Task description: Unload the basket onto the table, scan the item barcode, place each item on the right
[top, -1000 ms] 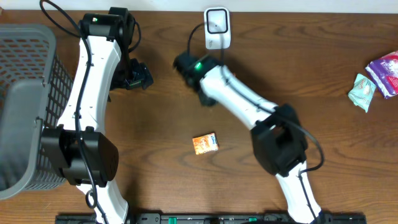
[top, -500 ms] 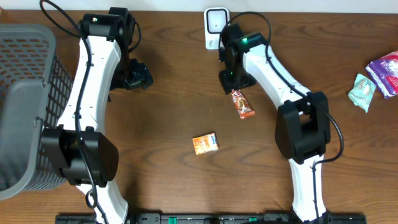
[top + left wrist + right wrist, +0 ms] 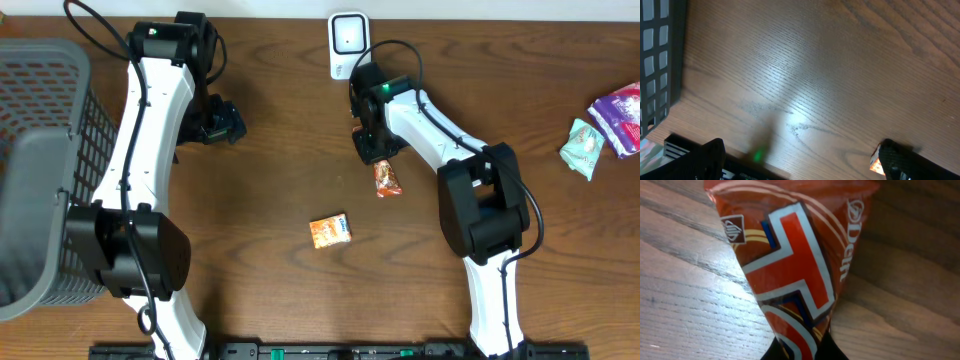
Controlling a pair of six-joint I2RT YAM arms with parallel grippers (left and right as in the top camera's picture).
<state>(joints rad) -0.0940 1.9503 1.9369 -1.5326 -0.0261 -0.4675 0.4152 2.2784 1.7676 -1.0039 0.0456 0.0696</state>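
A red and orange snack packet (image 3: 387, 179) lies on the wooden table below the white barcode scanner (image 3: 347, 45). My right gripper (image 3: 377, 158) is shut on the packet's upper end. In the right wrist view the packet (image 3: 790, 265) fills the frame, its narrow end pinched at my right gripper (image 3: 801, 352); no barcode shows. My left gripper (image 3: 222, 125) hovers open over bare table to the far left of the scanner. In the left wrist view the left gripper (image 3: 802, 165) holds nothing between its widely spread fingers.
A small orange box (image 3: 329, 231) lies in the table's middle, and a corner of this orange box (image 3: 875, 162) shows beside the left wrist's right finger. A grey mesh basket (image 3: 40, 150) stands at the left edge. Two more packets (image 3: 620, 110) (image 3: 583, 147) lie at the far right.
The right arm swung to the right, just below the scanner, and its jaws closed on the packet's end. The left arm has not moved.
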